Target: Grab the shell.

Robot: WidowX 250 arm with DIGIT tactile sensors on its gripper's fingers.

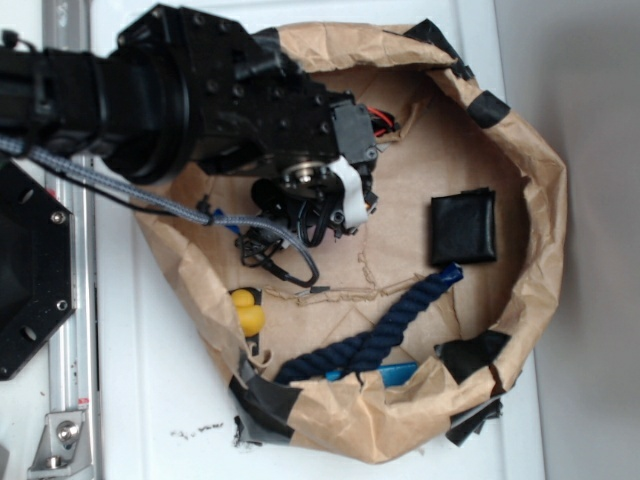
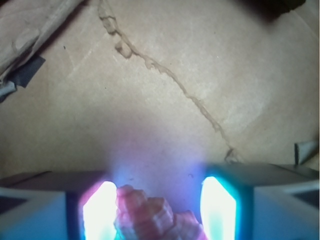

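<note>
The arm reaches in over a crumpled brown paper nest on the white counter. Seen from the wrist, the hand has the ridged, pinkish shell between its two glowing fingers, reaching from the left one across to the right one at the picture's bottom edge; whether it is gripped I cannot tell. Inside the nest lie a navy rope, a black square pad and a small yellow object.

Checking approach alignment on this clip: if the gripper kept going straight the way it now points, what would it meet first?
In the wrist view, the shell already sits between the glowing fingers of the gripper, so it likely comes first, then the brown paper floor. Depth is unclear; contact cannot be judged.
</note>
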